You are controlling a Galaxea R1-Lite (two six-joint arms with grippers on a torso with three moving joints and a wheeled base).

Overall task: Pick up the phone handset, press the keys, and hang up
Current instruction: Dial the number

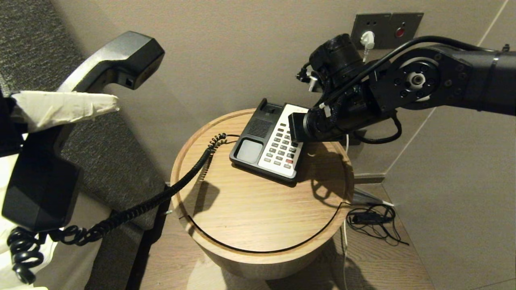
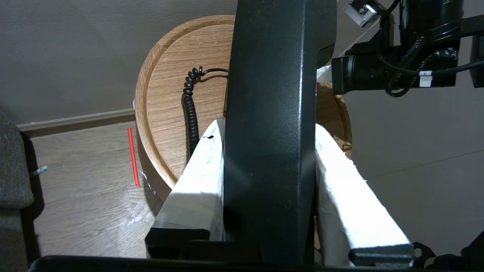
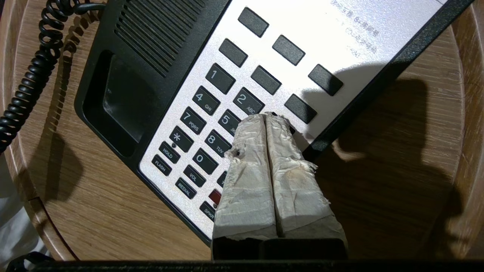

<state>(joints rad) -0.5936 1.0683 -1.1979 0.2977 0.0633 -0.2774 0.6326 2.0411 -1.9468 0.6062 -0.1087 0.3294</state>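
The phone base [image 1: 268, 143] sits on the rear part of the round wooden table [image 1: 258, 217]. The tabletop in front of the phone base is bare wood, bounded by a raised rim. Left of the phone base, the coiled cord [image 1: 189, 173] crosses the tabletop and runs over the rim, blocking a low approach from that side. Above the keypad, the right gripper [image 3: 264, 119], fingers pressed together, occupies the right half of the phone base. The handset cradle on the left half is uncovered from above. The handset [image 1: 72, 133], clamped in the left gripper [image 2: 270, 151], hangs well left of the phone base, off the table. Behind the phone base stands the wall [image 1: 225, 52].
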